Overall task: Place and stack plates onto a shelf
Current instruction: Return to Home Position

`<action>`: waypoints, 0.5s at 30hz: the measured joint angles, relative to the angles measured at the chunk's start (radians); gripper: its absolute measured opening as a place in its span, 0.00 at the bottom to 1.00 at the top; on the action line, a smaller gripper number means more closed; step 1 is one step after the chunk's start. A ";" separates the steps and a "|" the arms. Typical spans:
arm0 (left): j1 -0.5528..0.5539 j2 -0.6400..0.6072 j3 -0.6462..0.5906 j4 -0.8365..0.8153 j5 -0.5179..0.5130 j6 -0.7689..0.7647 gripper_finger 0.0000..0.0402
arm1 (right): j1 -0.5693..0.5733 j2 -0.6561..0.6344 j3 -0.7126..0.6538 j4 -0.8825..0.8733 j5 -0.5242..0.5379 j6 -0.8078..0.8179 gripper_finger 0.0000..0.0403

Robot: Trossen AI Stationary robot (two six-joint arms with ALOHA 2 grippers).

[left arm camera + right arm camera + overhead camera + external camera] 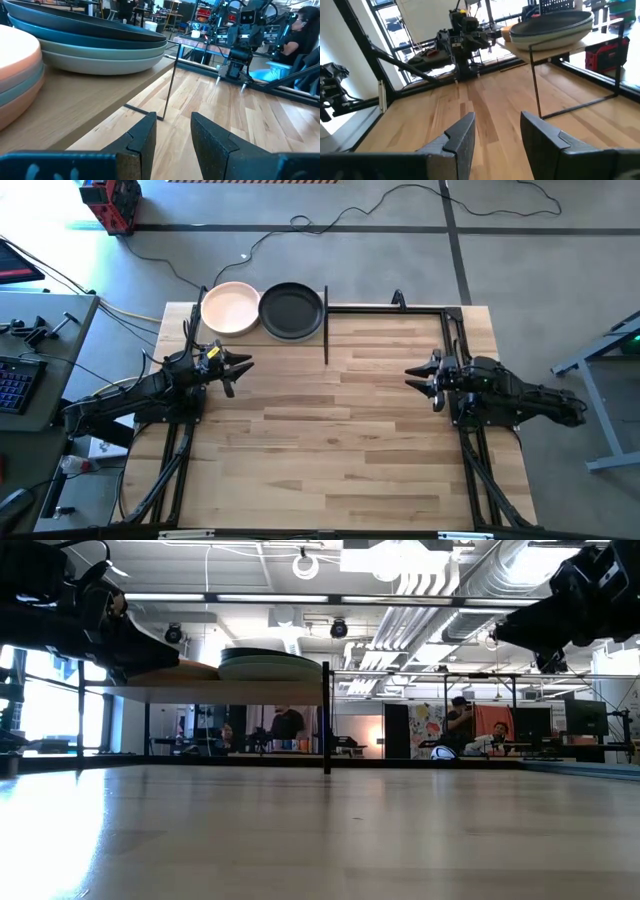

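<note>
Two stacks of plates rest on the shelf (262, 338) at the table's far left. One stack is topped by a cream-peach plate (230, 308), the other by a black plate (291, 310). The black-topped stack (100, 42) has blue-grey and pale green plates under it. My left gripper (244, 370) stands open at the table's left side, just near of the shelf, and holds nothing. My right gripper (412, 377) stands open at the right side, pointing level toward the left arm, with nothing between its fingers.
A thin black post (326, 325) stands at the shelf's right end. A black frame (400, 308) runs along the table's far right edge. The wooden tabletop (340, 430) lies bare between the arms. People sit in the room behind (490, 740).
</note>
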 joint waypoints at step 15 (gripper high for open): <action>0.000 0.000 0.000 0.000 -0.002 0.000 0.27 | 0.000 0.004 -0.055 0.001 0.000 0.057 0.35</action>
